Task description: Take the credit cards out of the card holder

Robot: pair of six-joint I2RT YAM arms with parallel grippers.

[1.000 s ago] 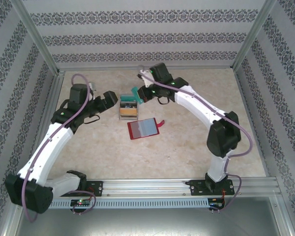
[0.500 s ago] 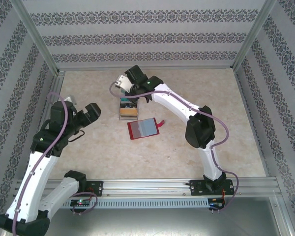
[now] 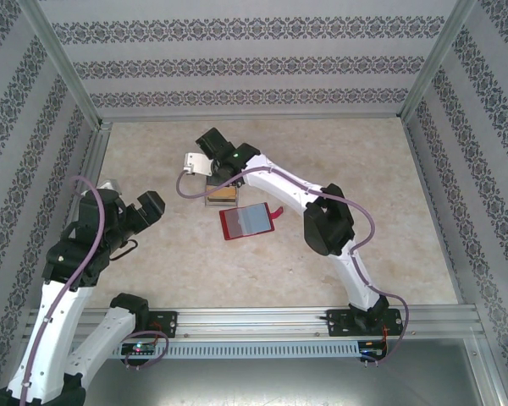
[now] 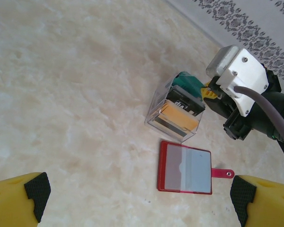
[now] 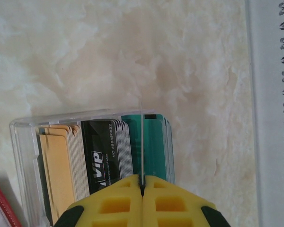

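Left gripper spread wide, empty, well left of clear box. Right gripper pinched on thin edge-on card over box's far end. Red holder lies open and flat, just near side of box.

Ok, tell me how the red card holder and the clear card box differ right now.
The card holder lies open and flat, grey-blue face up; the clear box stands taller, as a tub. The card holder is opaque red; the clear box is see-through, with orange, black and teal cards upright inside. The right gripper is shut on a thin edge at the clear box; the card holder lies untouched. Both rest on the table.
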